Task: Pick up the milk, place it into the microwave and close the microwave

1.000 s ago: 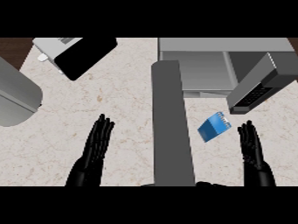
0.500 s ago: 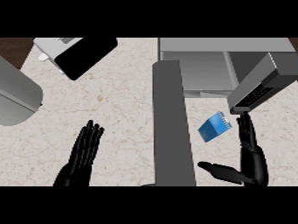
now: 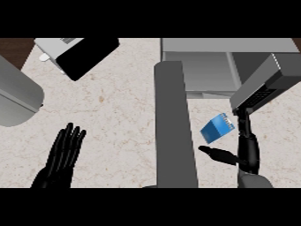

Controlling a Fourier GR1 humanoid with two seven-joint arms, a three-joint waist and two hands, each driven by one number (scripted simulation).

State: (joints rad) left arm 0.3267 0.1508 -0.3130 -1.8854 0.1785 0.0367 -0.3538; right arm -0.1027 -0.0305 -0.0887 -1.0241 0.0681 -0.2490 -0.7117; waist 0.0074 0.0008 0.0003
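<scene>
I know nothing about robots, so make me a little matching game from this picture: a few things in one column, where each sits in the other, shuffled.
Things:
1. milk carton
2. microwave
3. left robot hand
4. right robot hand

Places:
A. lower left, fingers straight, flat over the counter
B. top right, door open
C. just right of the blue carton, thumb spread below it
D. on the counter, below the microwave

Pairs: 1-D, 2-B, 3-A, 4-C

Milk (image 3: 217, 127) on counter (image 3: 114, 110), before open microwave (image 3: 205, 66), just left of right hand (image 3: 244, 150)
</scene>
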